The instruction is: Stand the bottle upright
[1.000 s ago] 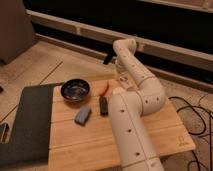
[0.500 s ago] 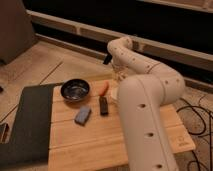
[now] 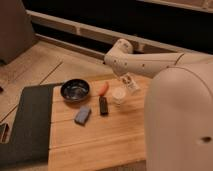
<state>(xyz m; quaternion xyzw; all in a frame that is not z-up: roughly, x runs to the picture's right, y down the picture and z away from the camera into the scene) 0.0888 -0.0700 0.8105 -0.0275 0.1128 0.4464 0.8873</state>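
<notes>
In the camera view, a wooden table is seen with a dark green mat laid along its left side. The white arm is stretched in from the right across the far edge. The gripper is tucked under the wrist, above the table's far right part, and is clenched. Whether anything is grasped cannot be told. A white cup is found below the gripper. An orange-red carrot-like piece is placed left of the cup, and a dark bowl further left. A black block and a blue-grey piece are set nearer the front
</notes>
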